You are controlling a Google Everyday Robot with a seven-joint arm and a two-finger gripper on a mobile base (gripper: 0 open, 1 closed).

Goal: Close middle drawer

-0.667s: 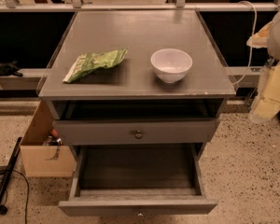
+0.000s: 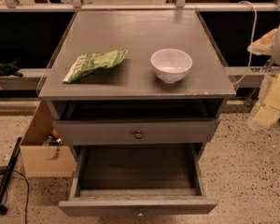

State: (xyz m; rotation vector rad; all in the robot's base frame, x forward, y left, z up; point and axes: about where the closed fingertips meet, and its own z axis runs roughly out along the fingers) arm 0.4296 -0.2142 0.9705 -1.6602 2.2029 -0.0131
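The grey cabinet (image 2: pixel 135 31) stands in the middle of the camera view. Its middle drawer (image 2: pixel 137 205) is pulled far out at the bottom of the view, showing an empty dark inside, with its knob (image 2: pixel 140 213) at the lower edge. Above it, the top drawer (image 2: pixel 177 132) with its round knob (image 2: pixel 138 134) stands slightly out. My gripper (image 2: pixel 265 110) hangs blurred at the right edge. It is beside the cabinet, well apart from both drawers.
A white bowl (image 2: pixel 171 64) and a green snack bag (image 2: pixel 94 63) lie on the cabinet top. An open cardboard box (image 2: pixel 39 153) stands on the floor at the left, with a black cable (image 2: pixel 4 181) beside it. A rail and shelving run behind.
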